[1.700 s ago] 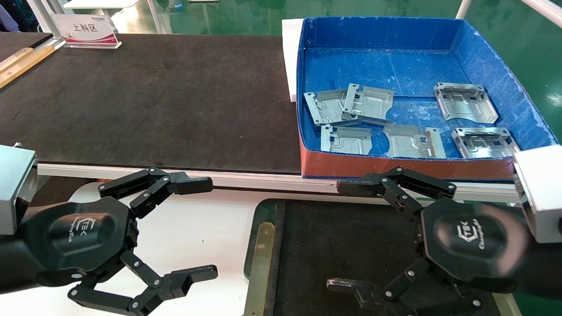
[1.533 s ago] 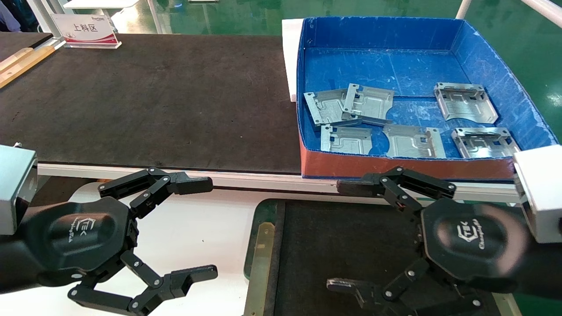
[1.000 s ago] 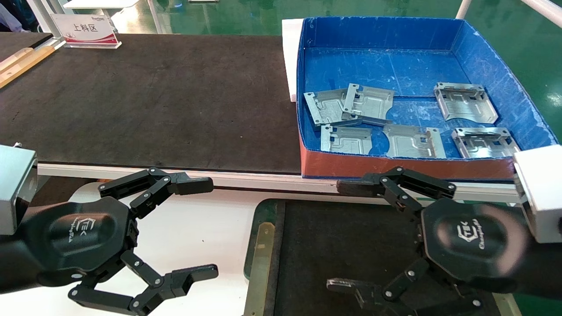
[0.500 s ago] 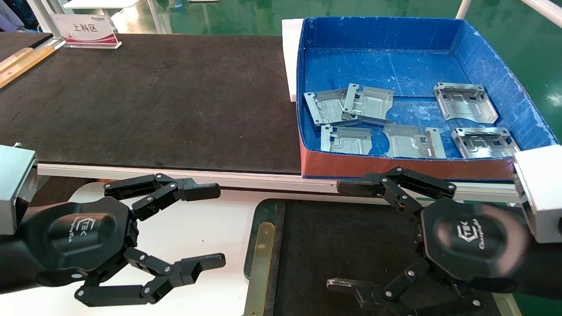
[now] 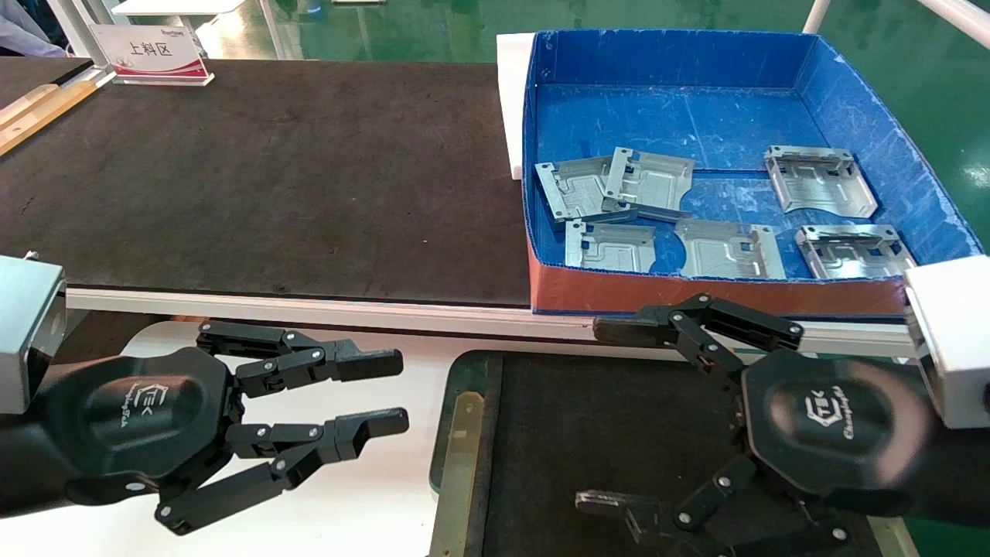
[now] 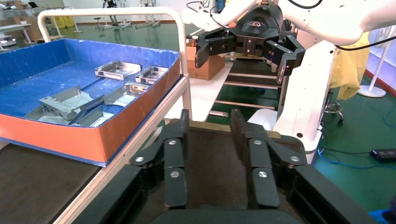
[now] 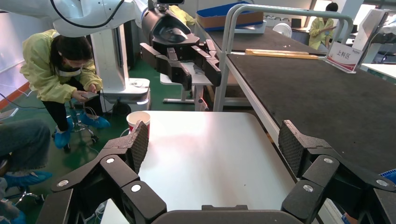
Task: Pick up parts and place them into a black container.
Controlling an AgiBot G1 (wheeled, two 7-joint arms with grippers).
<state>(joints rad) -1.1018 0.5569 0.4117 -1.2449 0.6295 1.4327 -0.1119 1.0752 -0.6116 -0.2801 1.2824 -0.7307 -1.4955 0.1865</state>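
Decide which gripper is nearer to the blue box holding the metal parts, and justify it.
Right. The right gripper sits just in front of the blue box, below its reddish front wall. The left gripper hangs over the white table, well off to the box's left.

The left arm's black linkage-fingered tool (image 6: pixel 208 126) fills the foreground, its 2 fingers (image 6: pixel 174 154) nearly parallel with a narrow gap between them, nothing held. Beyond them lies the dark matte floor of the black container (image 6: pixel 212 158). To one side, the blue walled box with a reddish front (image 6: pixel 105 135) holds several silver-grey stamped sheet-metal parts (image 6: pixel 70 105). Farther off, the right arm's black tool (image 6: pixel 243 53) hangs with fingers spread wide.
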